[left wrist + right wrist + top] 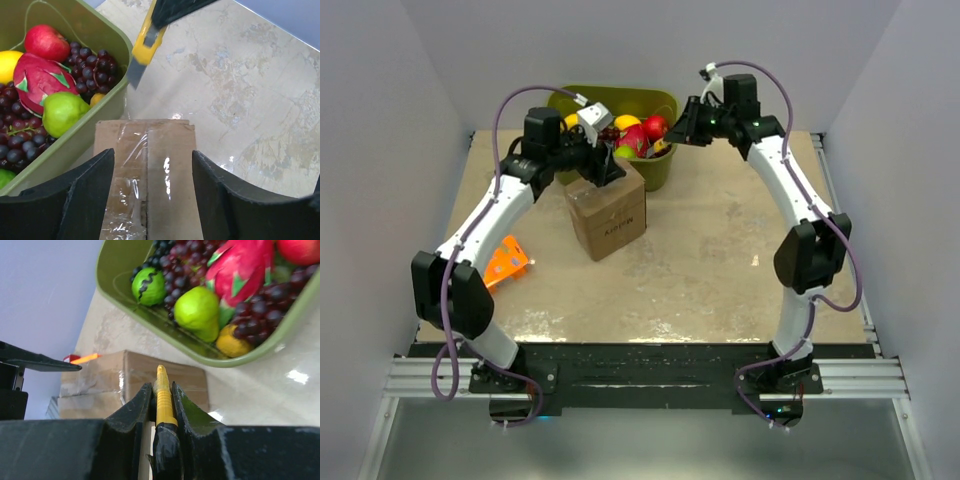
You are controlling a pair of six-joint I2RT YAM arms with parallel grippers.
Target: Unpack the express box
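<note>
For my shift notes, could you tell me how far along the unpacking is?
Done: the right gripper grips a yellow utility knife. In hand: the left gripper hangs open over the express box, the blade poised near its far edge. Remaining: the clear tape looks uncut and the flaps shut, so cutting, opening and emptying.

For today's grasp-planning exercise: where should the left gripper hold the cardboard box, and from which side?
Probably across the express box near its top, from above: it stands upright with flat parallel walls, and the open left gripper straddles the taped seam.
</note>
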